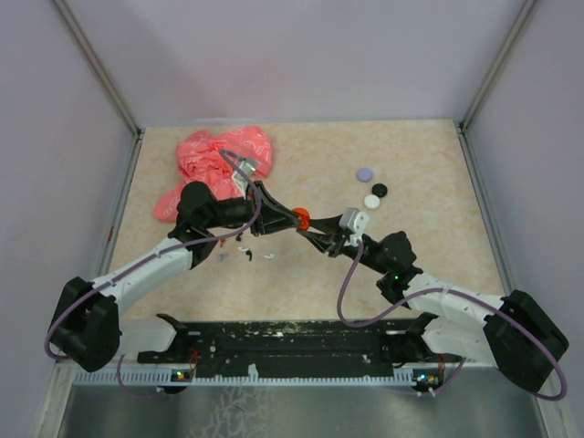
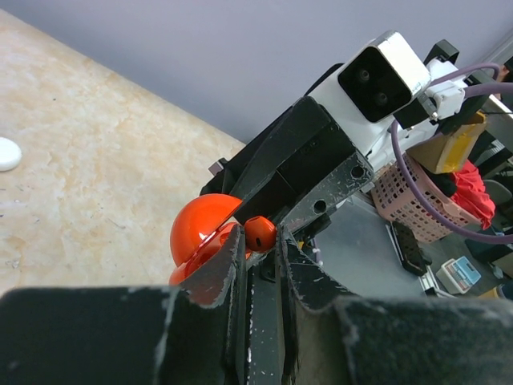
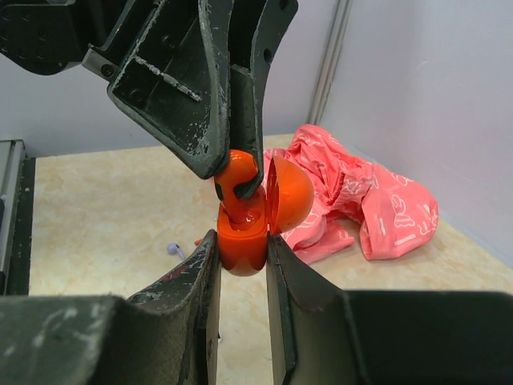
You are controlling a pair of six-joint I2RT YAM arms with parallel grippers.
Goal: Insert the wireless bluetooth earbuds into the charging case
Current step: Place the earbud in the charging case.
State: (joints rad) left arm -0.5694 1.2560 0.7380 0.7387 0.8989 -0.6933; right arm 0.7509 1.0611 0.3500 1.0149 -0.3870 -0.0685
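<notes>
- Insertion is under way, not finished: the right gripper (image 3: 242, 239) is closed narrowly on the lower body of the orange-red charging case (image 1: 301, 218), holding it up off the table with its lid (image 3: 290, 196) swung open.
- The left gripper (image 3: 238, 178), directly above the case, has its fingers pinched almost together on a red earbud (image 2: 259, 233). The bud sits at the mouth of the case, touching or partly inside it. I cannot tell whether it is fully seated.
- What seems left: press this bud home, let go, and fetch more. A few loose buds (image 1: 243, 250) lie on the table left of the case and nearer the arm bases, too small for their colours to be certain. One looks pale purple.
- Whether another bud is already in the case is hidden by the fingers.
- The table (image 1: 429, 246) is a beige, marbled sheet, flat and matte.
- A crumpled pink bag (image 1: 214, 164) lies beyond the case to its left.
- Three small discs lie right of the case and farther back: purple (image 1: 365, 172), black (image 1: 380, 190) and white (image 1: 371, 201).
- Plain pale lilac walls (image 1: 301, 55) enclose the table, with metal posts at the far corners. A black rail (image 1: 292, 342) runs along the near edge, below the case in the top view.
</notes>
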